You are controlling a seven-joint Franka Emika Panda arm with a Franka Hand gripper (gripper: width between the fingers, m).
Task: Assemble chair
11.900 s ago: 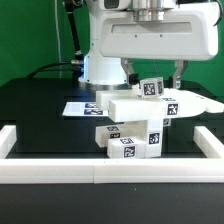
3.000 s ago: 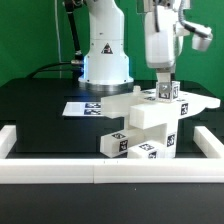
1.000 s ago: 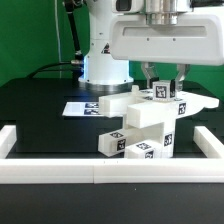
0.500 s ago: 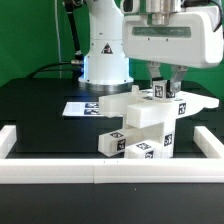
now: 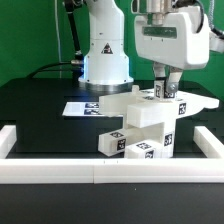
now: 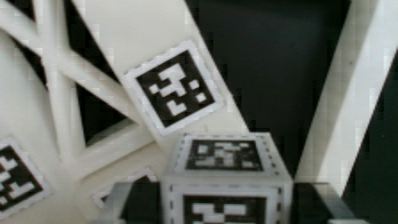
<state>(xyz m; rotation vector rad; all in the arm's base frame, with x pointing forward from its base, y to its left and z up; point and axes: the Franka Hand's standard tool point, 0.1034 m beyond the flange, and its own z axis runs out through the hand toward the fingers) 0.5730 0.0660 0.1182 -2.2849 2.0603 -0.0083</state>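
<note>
1. The chair [image 5: 140, 125] sits half-built in the middle of the black counter [image 5: 40, 110]. Its nearest portion is a low stack of tagged blocks [image 5: 128, 147] resting on the counter. The parts look like hard, stiff plastic, light for their bulk and smooth, so probably slippery under a shallow pinch.
2. Higher on the stack is a small cube [image 5: 162, 92], tagged on its top and front. The gripper [image 5: 166, 88] is down over it with the jaws standing either side. In the wrist view the cube [image 6: 222, 165] fills the gap between them, and they are pressing on it.
3. The best hold is likely across two flat, parallel side faces of the cube, low enough that it cannot pivot out. The joints beneath look only loosely seated, so a sideways pull could topple the pile.
4. Just behind the cube, a long part lies flat, and a flat plate [image 5: 196, 104] juts toward the exterior view's right. Both lie below the jaws and would be cleared by a wide swing.
5. White border rails close the work area: front [image 5: 100, 172] and both sides [image 5: 8, 138], the front one right by the chair.
6. Farther back lies the marker board [image 5: 78, 108], flat and out of the way.
7. Farthest back stands the arm's base [image 5: 105, 55].
</note>
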